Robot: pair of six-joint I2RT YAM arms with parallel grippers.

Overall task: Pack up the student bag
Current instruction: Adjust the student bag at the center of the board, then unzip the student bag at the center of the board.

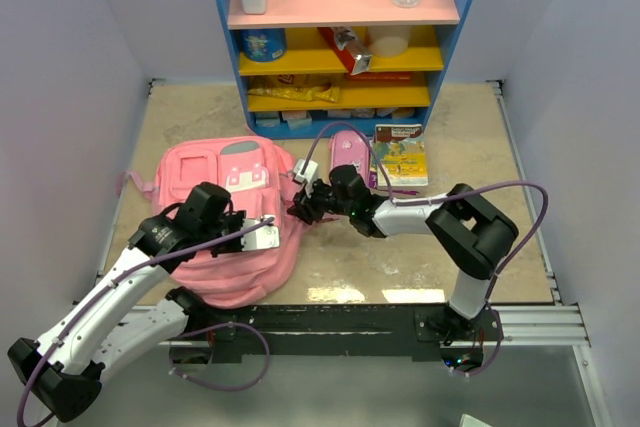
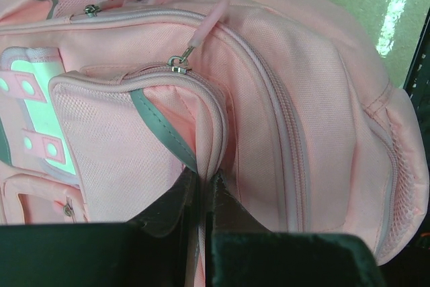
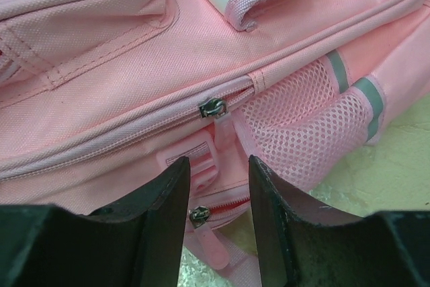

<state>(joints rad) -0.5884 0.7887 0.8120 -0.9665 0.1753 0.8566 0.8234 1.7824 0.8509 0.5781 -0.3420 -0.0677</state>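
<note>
The student bag (image 1: 238,277), a soft pink backpack, lies flat on the left of the table. My left gripper (image 1: 264,232) is at its near right part, shut on a fold of the front pocket's edge (image 2: 213,129); in the left wrist view the fingertips (image 2: 205,179) pinch the pink seam. My right gripper (image 1: 300,209) is at the bag's right side. It stands open (image 3: 218,166), with a pink strap buckle (image 3: 201,156) and a lower zip pull (image 3: 199,216) in the gap. The main zip's slider (image 3: 212,107) sits just beyond the fingertips, beside the mesh side pocket (image 3: 295,122).
A blue shelf unit (image 1: 345,22) with bottles, a tin and snack packs stands at the back. In front of it lie a pink pencil case (image 1: 347,147) and a picture book (image 1: 400,155). Purple cables loop off both arms.
</note>
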